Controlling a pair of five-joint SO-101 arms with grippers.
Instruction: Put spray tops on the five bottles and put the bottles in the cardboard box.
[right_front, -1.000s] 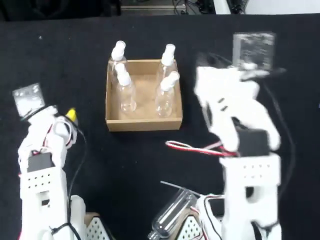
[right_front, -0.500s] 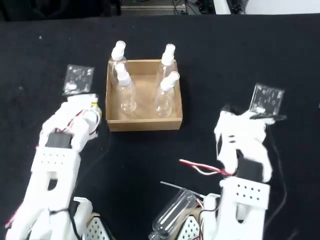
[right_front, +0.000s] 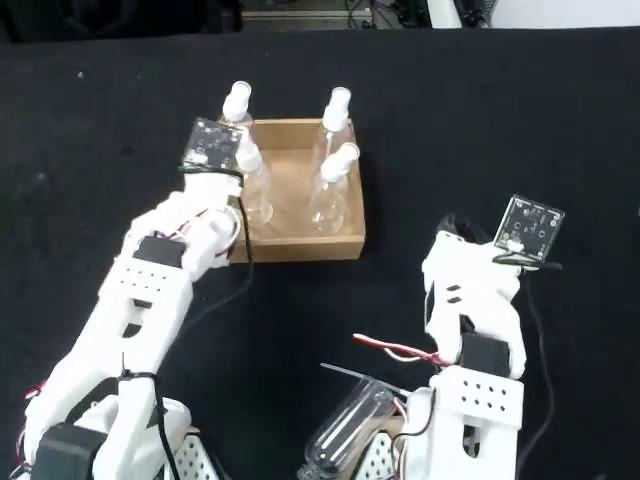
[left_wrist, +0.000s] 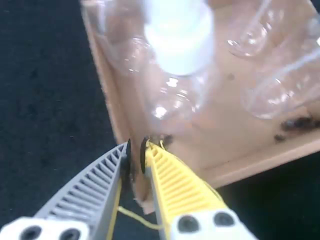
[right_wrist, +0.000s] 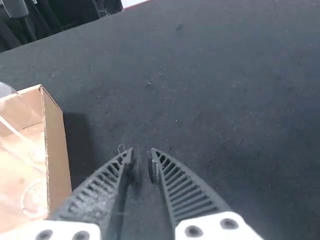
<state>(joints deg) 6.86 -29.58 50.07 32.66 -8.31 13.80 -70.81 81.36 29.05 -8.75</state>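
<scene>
The cardboard box (right_front: 290, 248) stands mid-table with several clear bottles upright inside, each with a white spray top, such as the front-left bottle (right_front: 250, 175) and the front-right bottle (right_front: 335, 180). My left gripper (left_wrist: 136, 150) is at the box's front-left corner, and its grey and yellow fingers are closed over the box wall (left_wrist: 112, 115). Just beyond them stands a topped bottle (left_wrist: 177, 30). My right gripper (right_wrist: 141, 157) hangs shut over bare black cloth to the right of the box (right_wrist: 52, 145), holding nothing. One more clear bottle (right_front: 348, 428), without a top, lies on its side at the table's near edge.
A black cloth (right_front: 500, 120) covers the table, with open room on either side of the box and behind it. The arm bases and red-white cables (right_front: 395, 350) crowd the near edge around the lying bottle.
My left arm swung from the table's left side up to the box's front-left corner. My right arm drew back from beside the box to the near right.
</scene>
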